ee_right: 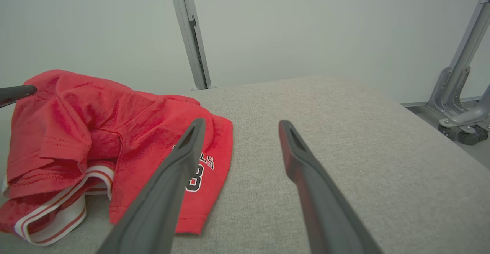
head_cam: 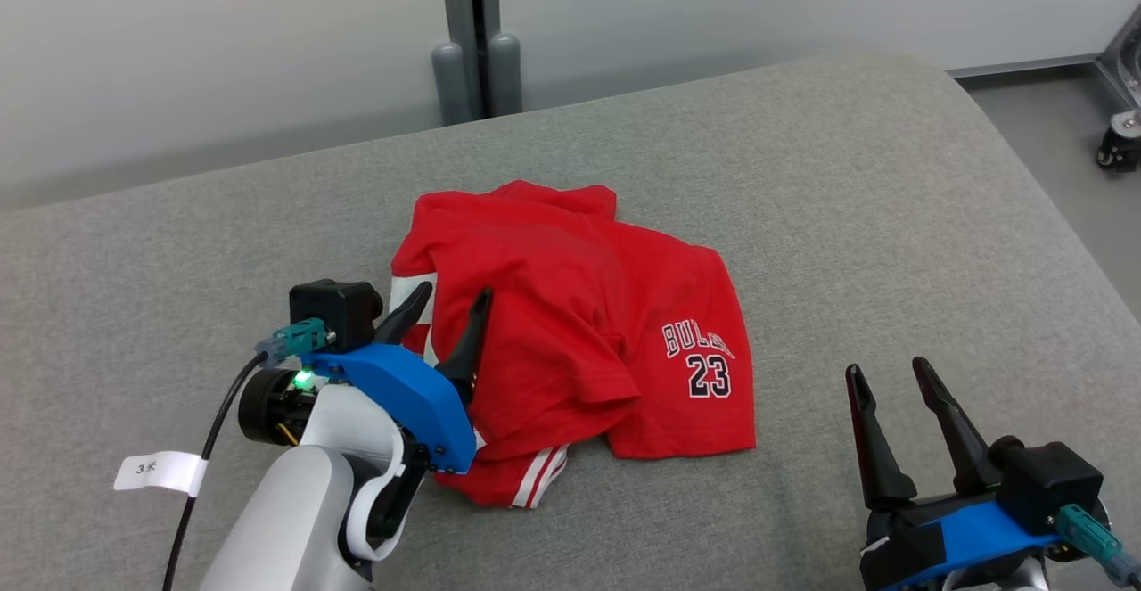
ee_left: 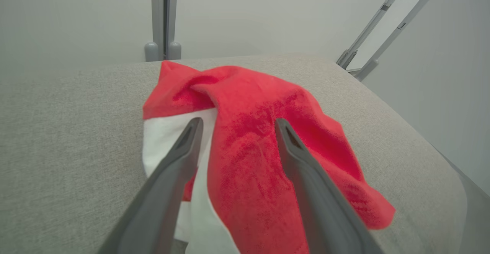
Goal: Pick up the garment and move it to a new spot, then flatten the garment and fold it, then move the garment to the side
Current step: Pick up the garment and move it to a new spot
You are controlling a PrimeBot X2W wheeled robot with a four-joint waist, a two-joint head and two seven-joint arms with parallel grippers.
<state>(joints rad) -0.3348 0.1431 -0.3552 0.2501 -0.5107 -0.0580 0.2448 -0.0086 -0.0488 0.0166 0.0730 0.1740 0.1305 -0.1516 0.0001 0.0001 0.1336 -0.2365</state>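
The garment (head_cam: 570, 306) is a crumpled pair of red shorts with white stripes and "BULLS 23" print, lying mid-way across the grey padded surface (head_cam: 847, 199). My left gripper (head_cam: 450, 297) is open over the garment's left edge, its fingers straddling a red fold and a white band of the garment (ee_left: 245, 162); nothing is pinched. My right gripper (head_cam: 887, 373) stands open above bare fabric surface, to the right of the garment's printed leg (ee_right: 206, 150). The left gripper's fingertip (ee_right: 17, 93) shows at the far left of the right wrist view.
The padded surface drops off at its rounded right edge (head_cam: 1052, 217) onto the floor, where a wheeled metal frame (head_cam: 1125, 141) stands. Grey posts (head_cam: 472, 29) rise by the wall behind. A white tag (head_cam: 160, 471) hangs on the left arm's cable.
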